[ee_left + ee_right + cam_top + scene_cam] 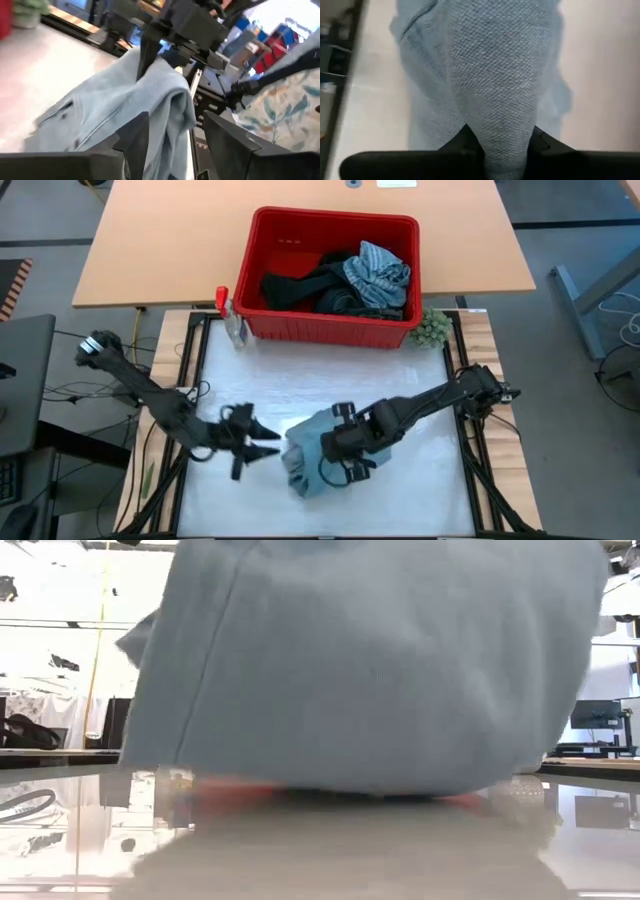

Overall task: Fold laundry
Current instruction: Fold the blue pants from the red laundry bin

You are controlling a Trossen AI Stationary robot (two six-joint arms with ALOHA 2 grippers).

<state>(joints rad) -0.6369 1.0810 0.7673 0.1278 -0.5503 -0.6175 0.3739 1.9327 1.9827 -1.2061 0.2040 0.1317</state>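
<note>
The right arm is reaching inward across the table [420, 380], its right pincer [502, 142] pinching a fold of the light blue garment [310, 450] bunched at the table's middle. The left pincer [262, 442] is sitting just beside the cloth, fingers spread. Behind, a red basket [290, 230] is holding dark and striped laundry [345, 285].
</note>
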